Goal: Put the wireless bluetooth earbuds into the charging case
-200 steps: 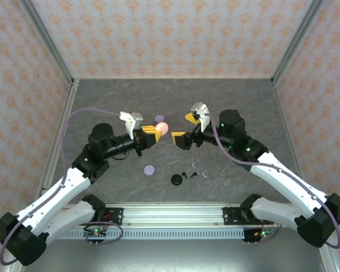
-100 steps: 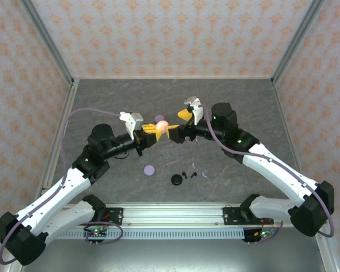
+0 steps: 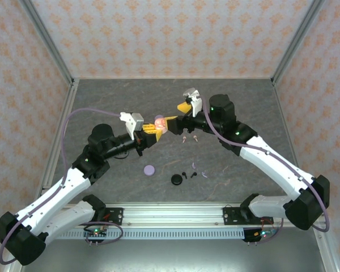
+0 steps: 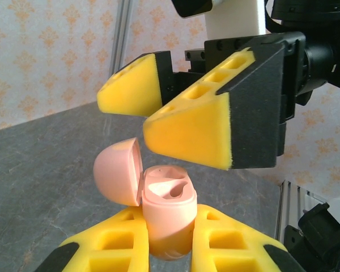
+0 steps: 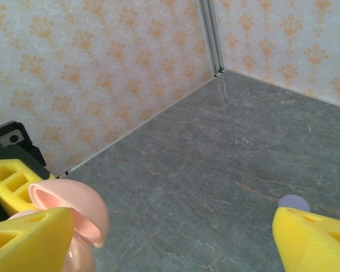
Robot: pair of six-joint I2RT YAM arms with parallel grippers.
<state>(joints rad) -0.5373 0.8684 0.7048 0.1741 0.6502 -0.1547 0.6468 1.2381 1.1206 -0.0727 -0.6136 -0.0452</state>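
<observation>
Clamped upright in the left gripper (image 4: 170, 238): pink charging case (image 4: 167, 218), long axis vertical, lid (image 4: 119, 178) swung open leftward, sockets facing up, base visible between yellow pads (image 4: 116, 246). Just above, right gripper (image 3: 178, 115), jaws apart. Further right on the table (image 3: 243, 96), two pink earbuds (image 3: 184, 137); too small to tell stem direction.
</observation>
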